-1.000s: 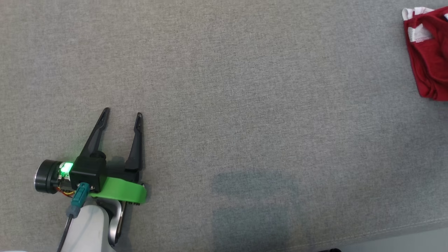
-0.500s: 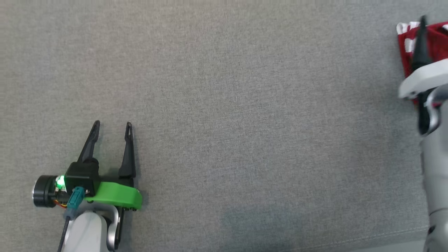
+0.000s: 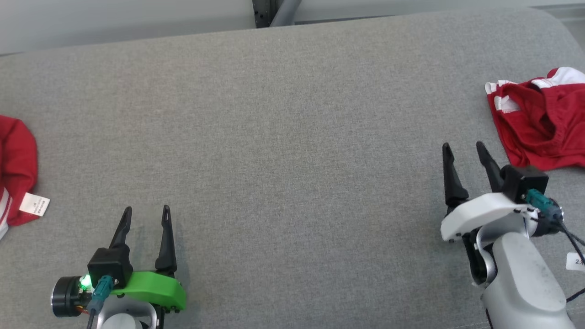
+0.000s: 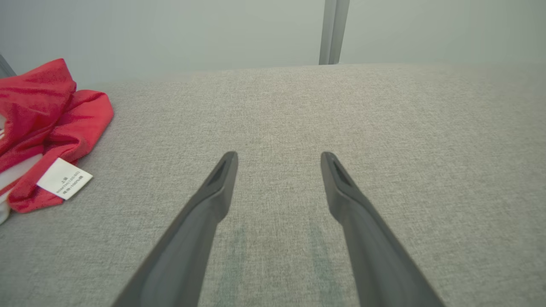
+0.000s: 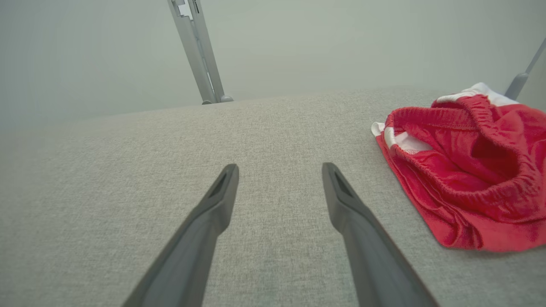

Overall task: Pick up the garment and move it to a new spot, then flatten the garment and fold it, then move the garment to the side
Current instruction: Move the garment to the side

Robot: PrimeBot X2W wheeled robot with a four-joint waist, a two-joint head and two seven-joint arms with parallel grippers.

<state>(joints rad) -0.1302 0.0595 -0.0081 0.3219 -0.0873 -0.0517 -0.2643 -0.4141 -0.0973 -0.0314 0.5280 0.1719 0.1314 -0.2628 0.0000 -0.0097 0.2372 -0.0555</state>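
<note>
Shorts lie crumpled upper right; right hand and left hand gape empty; best pinch the waistband squarely.

A white care label is sewn to the hem of the red garment lying at the left edge of the grey cushion. In the left wrist view the same label carries a few short lines of dark print, but the characters are too small and soft to read. The other writing is on a small white tag hanging by the dark cable at the cushion's right edge. It begins with a "2", and the rest is cut off by the picture's edge. No brand name or sign can be made out on anything else.
</note>
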